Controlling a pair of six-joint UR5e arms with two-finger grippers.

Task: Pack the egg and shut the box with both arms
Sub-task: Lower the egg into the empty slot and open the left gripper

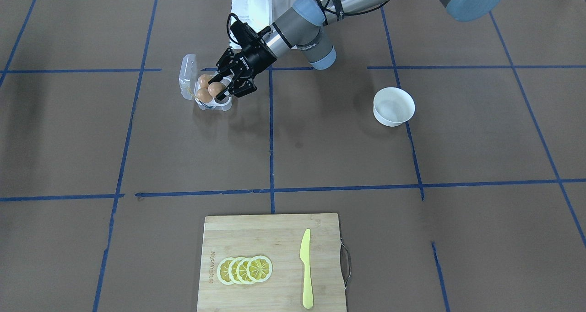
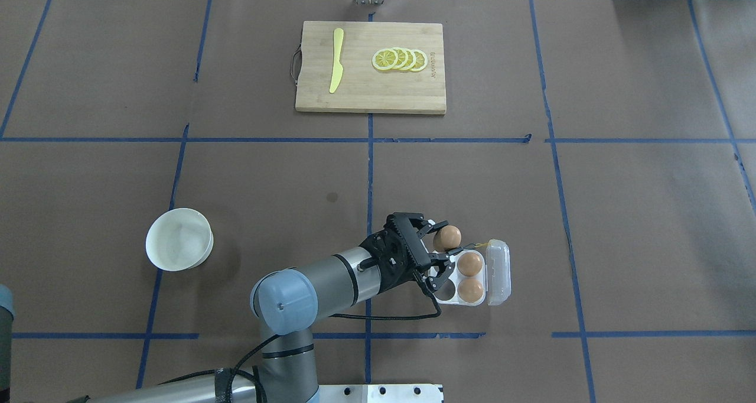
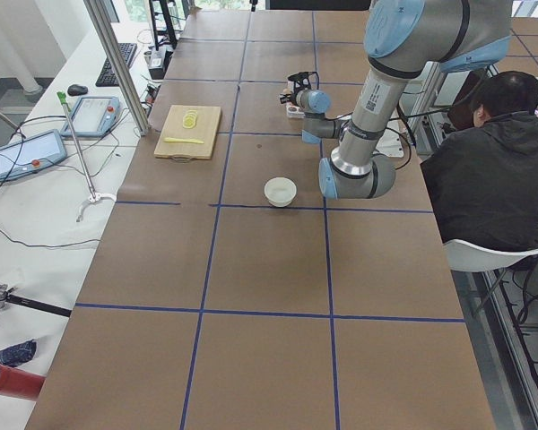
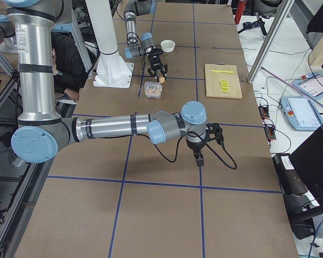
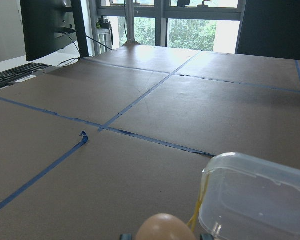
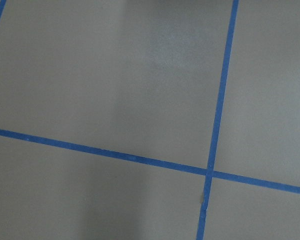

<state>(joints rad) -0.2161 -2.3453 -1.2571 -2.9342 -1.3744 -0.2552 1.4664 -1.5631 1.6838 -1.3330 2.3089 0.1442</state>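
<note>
My left gripper point(image 2: 446, 238) is shut on an orange-brown egg point(image 2: 447, 236) and holds it just over the far edge of the clear egg carton point(image 2: 447, 295). Two more eggs point(image 2: 470, 264) sit in the carton's cups next to the open lid point(image 2: 498, 272). The two cups on the gripper's side are empty. In the front-facing view the held egg point(image 1: 215, 89) hangs over the carton point(image 1: 223, 105). The left wrist view shows the egg's top point(image 5: 162, 227) and the lid point(image 5: 260, 200). My right gripper point(image 4: 198, 156) shows only in the exterior right view, away from the carton; it is open.
A round white bowl point(image 2: 179, 239) stands to the left of my left arm. A wooden cutting board point(image 2: 371, 90) at the far side carries lemon slices point(image 2: 400, 59) and a yellow knife point(image 2: 336, 60). A person point(image 3: 489, 166) sits by the robot's base.
</note>
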